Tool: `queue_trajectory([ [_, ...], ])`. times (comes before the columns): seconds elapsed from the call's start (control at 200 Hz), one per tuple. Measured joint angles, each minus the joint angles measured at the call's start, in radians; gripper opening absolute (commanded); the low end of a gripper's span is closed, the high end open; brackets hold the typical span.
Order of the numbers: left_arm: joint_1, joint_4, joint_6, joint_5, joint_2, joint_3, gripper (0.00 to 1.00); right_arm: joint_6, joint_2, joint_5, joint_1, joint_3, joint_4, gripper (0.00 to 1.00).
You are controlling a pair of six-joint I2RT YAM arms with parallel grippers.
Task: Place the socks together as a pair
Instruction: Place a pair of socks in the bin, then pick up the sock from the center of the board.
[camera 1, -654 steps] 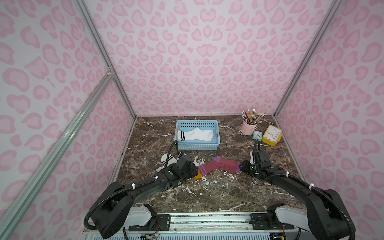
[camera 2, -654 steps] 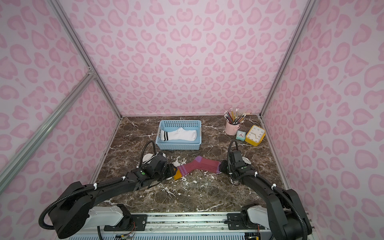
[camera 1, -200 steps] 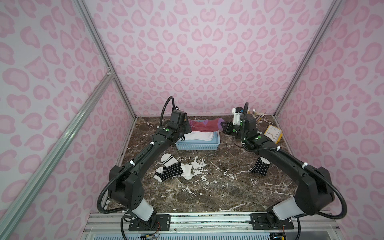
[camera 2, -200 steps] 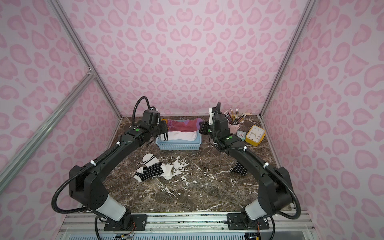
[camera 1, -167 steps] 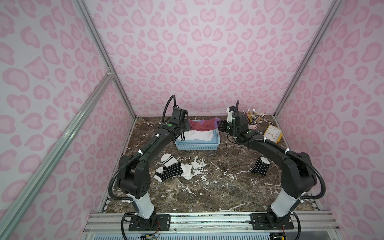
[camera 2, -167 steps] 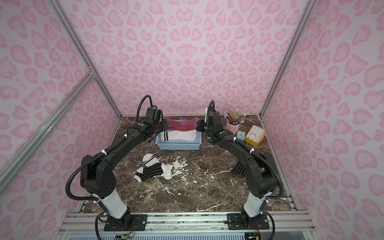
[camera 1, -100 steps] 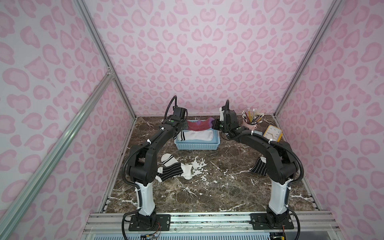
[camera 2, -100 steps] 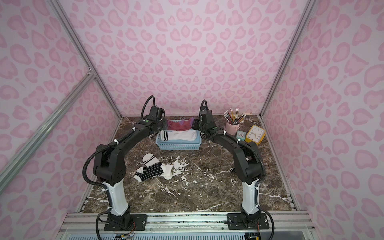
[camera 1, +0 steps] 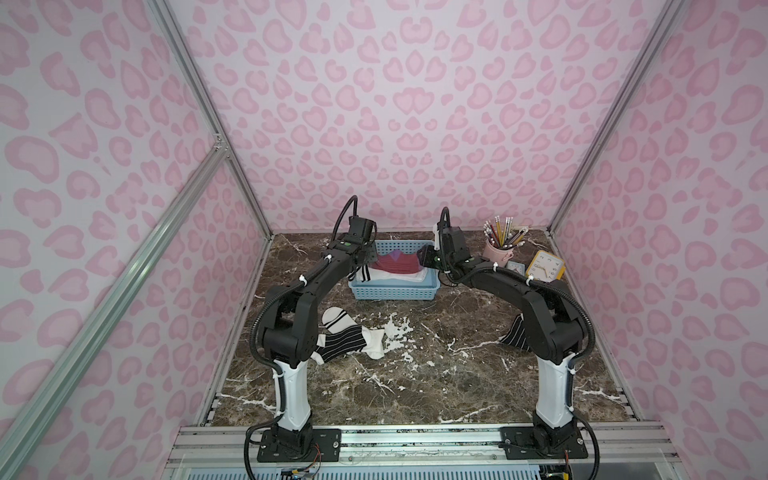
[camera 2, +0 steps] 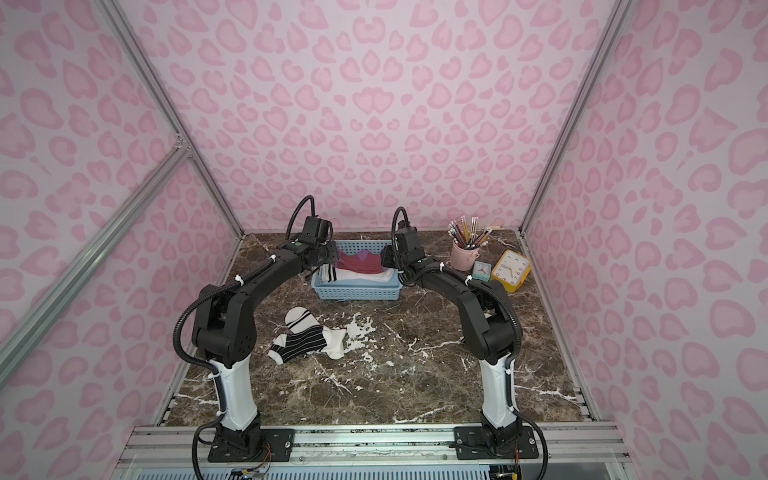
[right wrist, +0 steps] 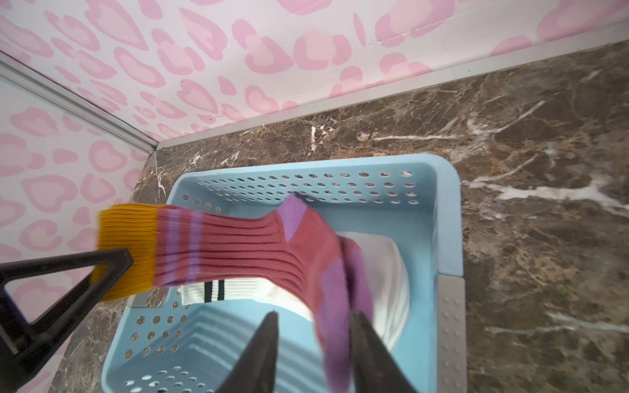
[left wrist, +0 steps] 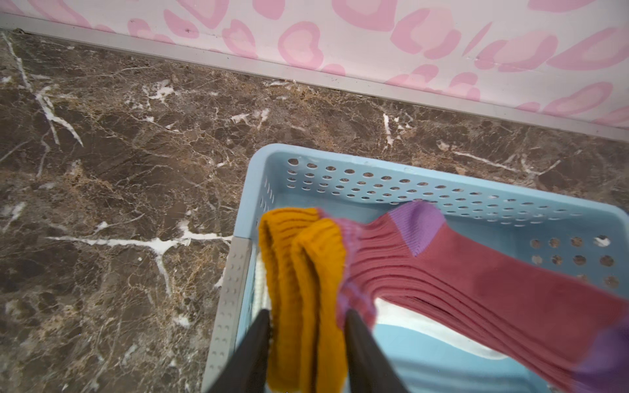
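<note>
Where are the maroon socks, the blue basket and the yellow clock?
maroon socks [camera 1: 398,263]: in a top view, on the ribbed middle.
basket [camera 1: 395,293]: in a top view, on its front wall.
clock [camera 1: 546,266]: in a top view, on its face.

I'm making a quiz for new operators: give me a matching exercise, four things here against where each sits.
1 maroon socks
2 pencils
3 yellow clock
4 black striped sock overlapping a white sock

A in the pink cup
B on the marble by the left arm
C over the blue basket
D beside the teal clock

Pairs: 1-C, 2-A, 3-D, 4-B
</note>
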Motion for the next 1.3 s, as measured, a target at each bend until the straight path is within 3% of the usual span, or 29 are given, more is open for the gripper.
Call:
queue_trajectory([
  [0.09,0.0,-0.004,0.0,0.0,-0.063,0.01,0.69,-0.016,-0.058,0.021,0.002,0.007,-0.024,0.6],
  [0.34,0.0,-0.015,-0.019,0.016,-0.275,-0.037,0.63,-0.025,-0.325,0.061,0.004,-0.092,-0.078,0.57],
  [0.6,-0.005,-0.013,-0.086,0.17,-0.555,-0.349,0.56,0.008,-0.632,0.053,0.061,-0.37,-0.135,0.57],
  [0.795,-0.034,-0.04,-0.143,0.236,-0.716,-0.59,0.57,0.084,-0.793,0.07,0.224,-0.592,-0.14,0.57],
  [1.045,-0.034,-0.064,-0.256,0.174,-0.866,-0.774,0.58,0.229,-0.69,0.113,0.431,-0.729,-0.052,0.42],
  [1.3,-0.033,-0.074,-0.373,0.111,-0.906,-0.852,0.6,0.268,-0.36,0.085,0.501,-0.542,0.063,0.37],
])
